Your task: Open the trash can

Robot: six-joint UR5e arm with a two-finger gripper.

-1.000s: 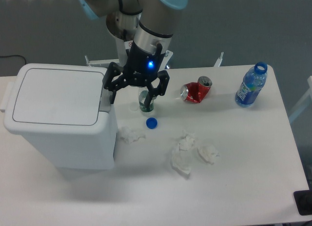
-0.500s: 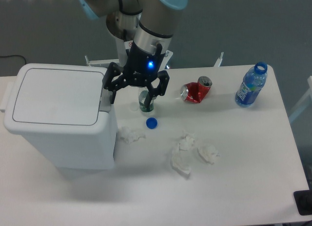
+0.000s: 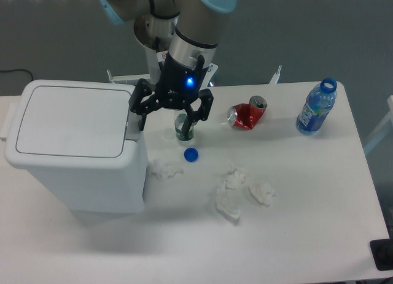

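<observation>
Camera view: I've got the gripper (image 3: 169, 116) spread wide beside the trash can (image 3: 77, 146), lid shut. Risk: I clip the small glass (image 3: 183, 127) below, or slip off the tab.

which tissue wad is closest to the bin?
The crumpled tissue just right of the trash can, below the blue cap. The other wads lie in a cluster further right, mid-table.

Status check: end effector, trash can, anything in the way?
End effector open, empty, hanging beside the trash can near the lid's right edge. Lid shut. Small glass right under the fingers; blue cap and crumpled tissue close by.
</observation>
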